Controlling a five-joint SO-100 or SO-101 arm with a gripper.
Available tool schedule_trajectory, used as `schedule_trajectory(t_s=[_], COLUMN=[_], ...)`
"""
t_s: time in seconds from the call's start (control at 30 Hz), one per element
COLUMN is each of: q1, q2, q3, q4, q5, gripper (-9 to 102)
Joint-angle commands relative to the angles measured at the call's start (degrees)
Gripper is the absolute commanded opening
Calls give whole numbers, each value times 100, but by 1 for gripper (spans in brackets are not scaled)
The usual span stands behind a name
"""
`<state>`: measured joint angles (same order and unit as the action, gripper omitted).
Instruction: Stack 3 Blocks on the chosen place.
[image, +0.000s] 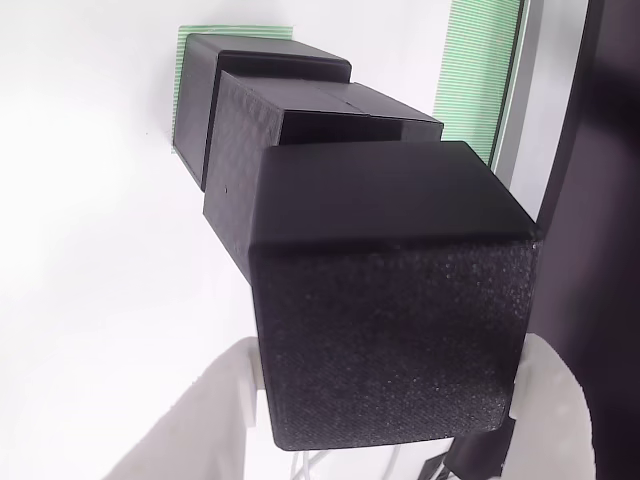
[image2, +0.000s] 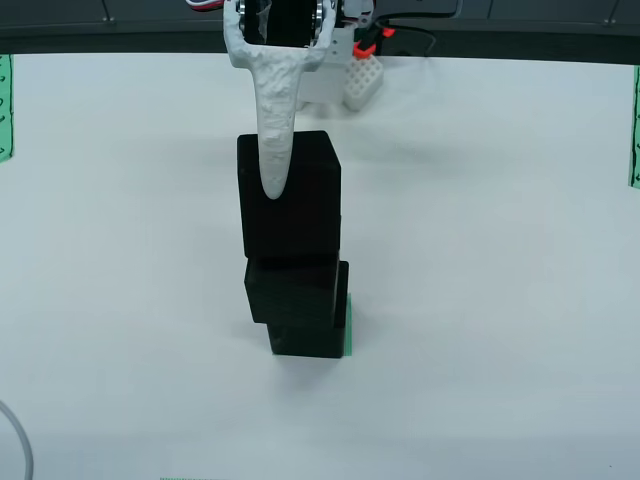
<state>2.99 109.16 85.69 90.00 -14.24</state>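
The gripper (image2: 272, 185) is clamped on the top black cube (image2: 290, 192), white fingers (image: 225, 400) pressing both sides. It sits on the middle cube (image2: 297, 291), which rests skewed on the bottom cube (image2: 308, 338) over the green striped patch (image2: 350, 325).

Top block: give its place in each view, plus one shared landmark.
image: top block fills the lower centre, nearest the camera, between the white fingers.
image2: upper centre, top of the stack, behind one finger.
Shared landmark: green striped patch under the bottom block.
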Motion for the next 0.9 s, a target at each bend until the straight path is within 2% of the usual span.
schedule_trajectory(t_s=[0.0,0.17,0.43,0.67,0.77,0.87], q1=[18,18,35,114,88,88], q2=[229,229,272,1143,1749,2399], q3=[-18,0,-35,-70,-97,97], q4=[18,18,18,18,18,-149], q5=[-44,-53,-62,-62,-62,26], gripper=[29,33,33,32,25,14])
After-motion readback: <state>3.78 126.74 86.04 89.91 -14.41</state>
